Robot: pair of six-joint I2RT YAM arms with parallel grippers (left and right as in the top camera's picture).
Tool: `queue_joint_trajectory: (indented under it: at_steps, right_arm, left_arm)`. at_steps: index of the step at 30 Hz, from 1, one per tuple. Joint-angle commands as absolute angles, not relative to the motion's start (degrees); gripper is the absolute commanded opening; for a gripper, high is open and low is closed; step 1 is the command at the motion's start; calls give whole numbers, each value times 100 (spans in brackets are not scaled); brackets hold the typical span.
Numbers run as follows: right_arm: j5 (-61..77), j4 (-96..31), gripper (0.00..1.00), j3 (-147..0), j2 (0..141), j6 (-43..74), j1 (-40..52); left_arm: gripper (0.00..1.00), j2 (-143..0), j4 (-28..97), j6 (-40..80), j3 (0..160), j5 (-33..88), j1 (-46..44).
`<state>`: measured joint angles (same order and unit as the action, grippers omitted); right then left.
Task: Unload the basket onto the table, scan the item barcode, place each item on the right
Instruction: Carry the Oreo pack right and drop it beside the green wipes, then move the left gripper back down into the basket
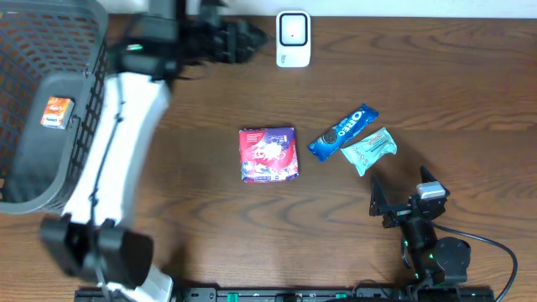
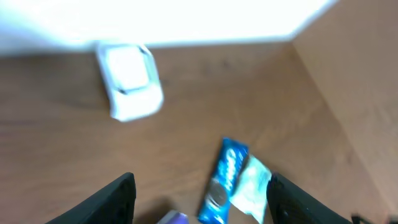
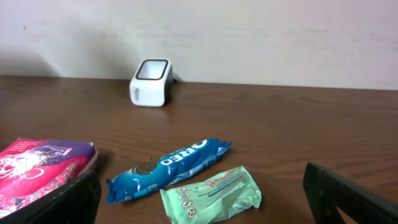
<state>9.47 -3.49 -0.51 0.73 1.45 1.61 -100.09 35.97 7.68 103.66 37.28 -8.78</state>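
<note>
The white barcode scanner [image 1: 293, 38] stands at the table's back edge, also seen as the scanner [image 2: 129, 81] and the scanner [image 3: 151, 83]. Three items lie mid-table: a red and purple packet [image 1: 268, 154], a blue Oreo pack [image 1: 342, 132] and a pale green packet [image 1: 369, 149]. My left gripper [image 1: 252, 39] hovers just left of the scanner, open and empty. In its wrist view the left gripper [image 2: 202, 202] frames the Oreo pack [image 2: 224, 180] and the green packet [image 2: 252, 186] far below. My right gripper [image 3: 205, 205] is open, low in front of the green packet [image 3: 211, 194].
A dark grey basket [image 1: 33, 180] fills the left side, with a small orange packet [image 1: 57, 112] inside it. The left arm's white link [image 1: 117, 159] runs along the basket's right side. The right arm's base and cable [image 1: 436, 252] sit at the front right.
</note>
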Motion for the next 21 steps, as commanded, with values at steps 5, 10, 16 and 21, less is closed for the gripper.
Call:
queue_joint_trajectory:
  at_steps: [5,10,16,21]
  right_arm:
    - [1000,-357,99,-36,49,104,84]
    - [1000,-357,99,-36,49,104,84]
    - [1000,-357,99,-36,49,104,84]
    - [1000,-357,99,-36,49,104,84]
  left_arm:
    - [68,-9354,3959,823,10409,2314,873]
    - [68,-9380,4521,823,10409,1011,1835]
    - [63,-9411,4921,827,10407,425,2829]
    - [60,-9524,4890,825,10403,425,3275]
